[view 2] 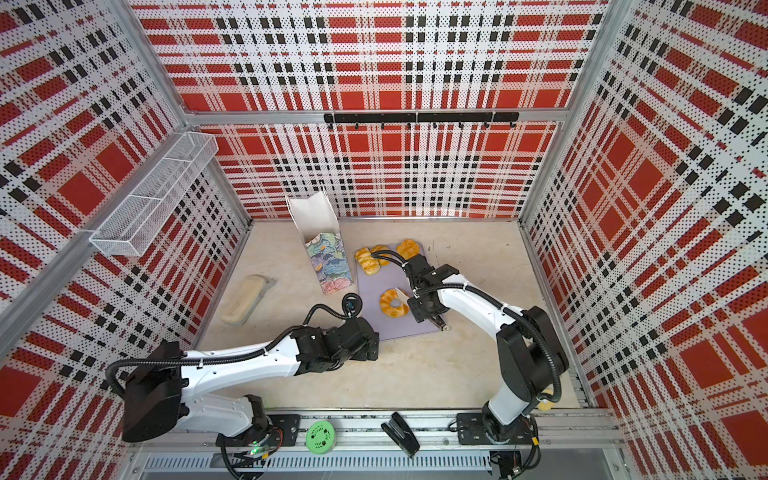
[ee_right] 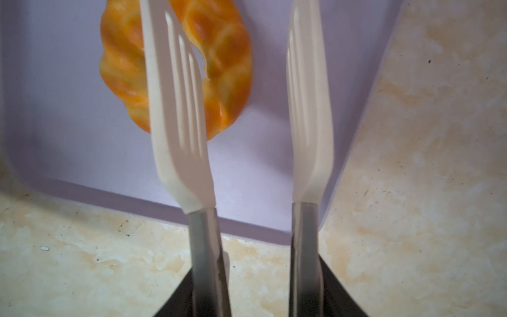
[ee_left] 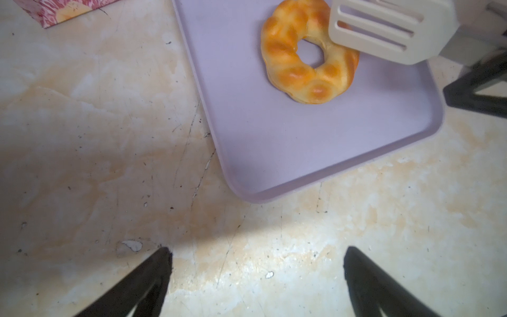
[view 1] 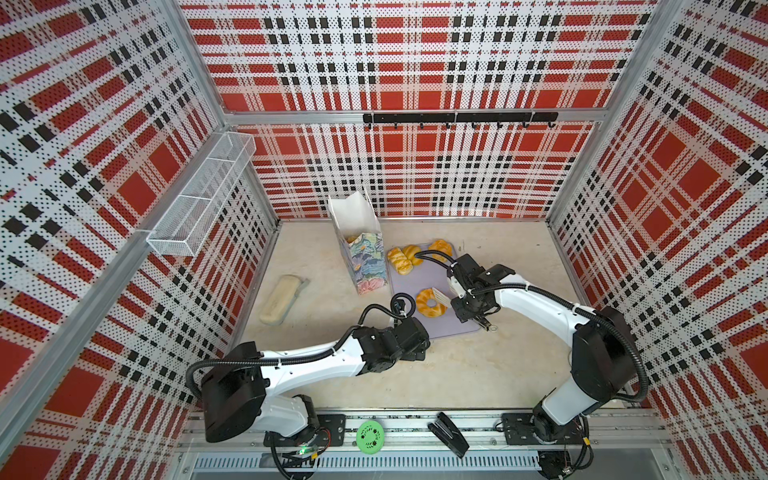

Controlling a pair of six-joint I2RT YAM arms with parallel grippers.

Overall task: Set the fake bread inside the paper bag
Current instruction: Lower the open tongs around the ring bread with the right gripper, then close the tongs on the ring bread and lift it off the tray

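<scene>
No words or numbers can be read anywhere in these pictures. The paper bag has only painted flowers on it. The green round disc has only small dark shapes on it, and they are not letters.
</scene>
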